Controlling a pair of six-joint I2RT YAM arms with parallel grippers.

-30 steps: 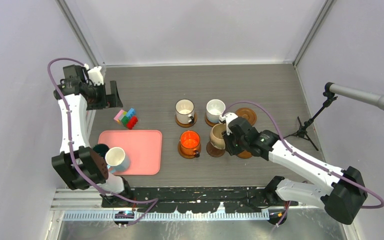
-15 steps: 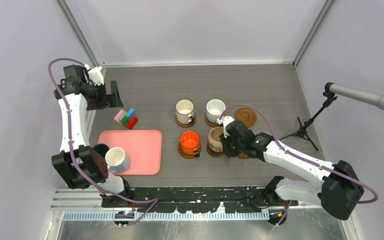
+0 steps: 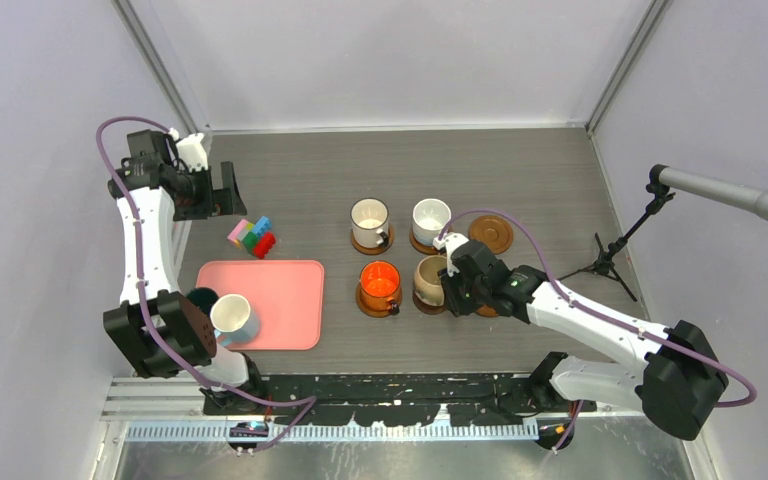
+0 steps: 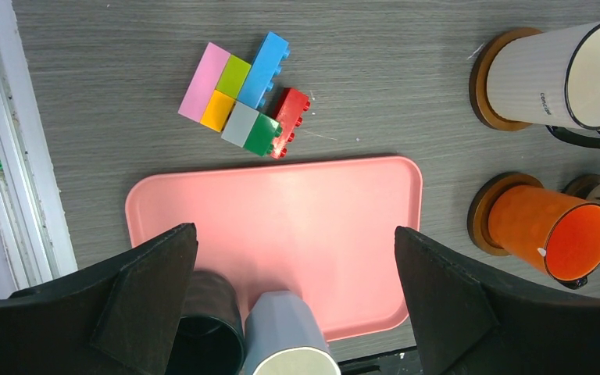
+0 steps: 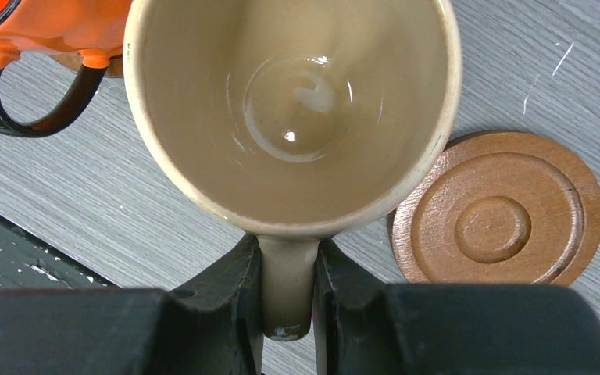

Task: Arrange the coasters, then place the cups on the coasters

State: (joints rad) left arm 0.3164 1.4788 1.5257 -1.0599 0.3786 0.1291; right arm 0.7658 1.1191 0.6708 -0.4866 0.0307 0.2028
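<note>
- The blue mug [image 3: 232, 318] and the green mug [image 3: 201, 299] stand side by side at the near left corner of the tray [image 3: 285, 295], the green one on the left. I cannot tell whether they stand on the tray.
- The pink tray lies flat on the desk [image 3: 310, 180], its middle bare.
- Well right of the tray, the right fingers [image 5: 234, 297] are pressed onto the handle of the tan mug [image 3: 430, 280], one on each side, pinching it.
- The tan mug is upright and empty; a dark coaster rim [image 3: 426, 305] shows at its near side. I cannot tell whether the mug rests on it.
- Between the tan mug and the tray, the orange mug [image 3: 380, 283] sits on an orange-brown coaster [image 4: 478, 215].
- Just right of the tan mug, farther from the tray, the near coaster [image 5: 500, 211] lies bare, partly hidden by the arm in the top view.
- Beyond these, right of the tray's far edge, two white mugs [image 3: 370, 220] each stand on a coaster.
- Right of them the far coaster [image 3: 490, 233] lies bare.
- The blocks [image 3: 253, 237] lie in a cluster just beyond the tray's far edge.
- Beyond the blocks, the left fingers [image 4: 148, 297] hang above the desk, spread wide and holding nothing.
</note>
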